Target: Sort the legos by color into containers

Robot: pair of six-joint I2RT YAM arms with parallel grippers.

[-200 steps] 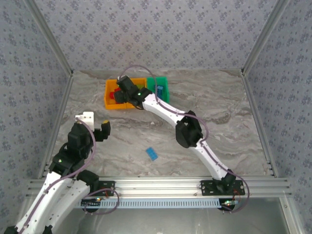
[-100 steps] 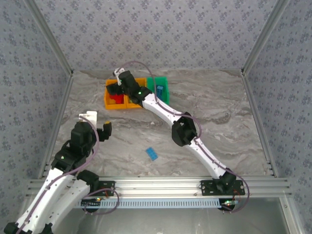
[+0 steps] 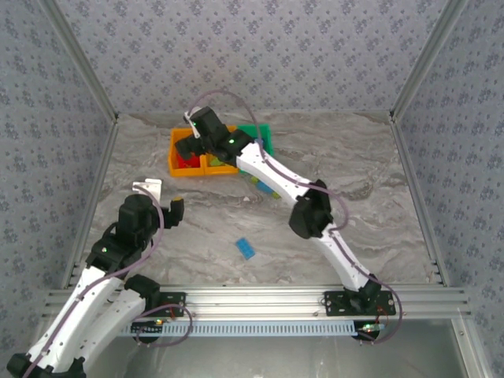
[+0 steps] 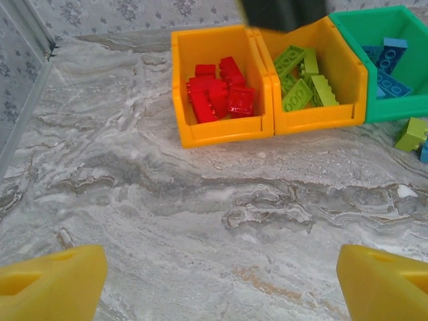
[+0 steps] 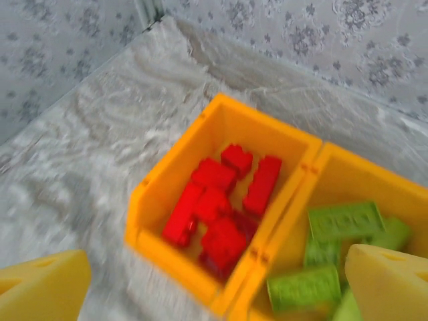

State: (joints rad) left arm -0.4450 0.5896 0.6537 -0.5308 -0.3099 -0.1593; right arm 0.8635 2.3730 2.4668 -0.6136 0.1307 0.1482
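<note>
Left gripper [image 4: 214, 289]: jaws spread wide, empty, above bare table [image 4: 167, 221]. Left orange bin [image 4: 226, 131] holds red legos [image 4: 217, 93]. Right gripper [image 5: 214, 284]: released, jaws wide, nothing between them, hovering over this bin. Middle orange bin [image 4: 321, 118] holds lime legos [image 4: 304, 80]. Green bin [image 4: 401, 107], touching it, holds blue legos [image 4: 391, 83]. One loose blue lego [image 3: 246, 249] lies mid-table, well apart from the bins

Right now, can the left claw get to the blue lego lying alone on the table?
Probably yes: the left claw is open and empty, and just bare table lies between it and the blue lego.
</note>
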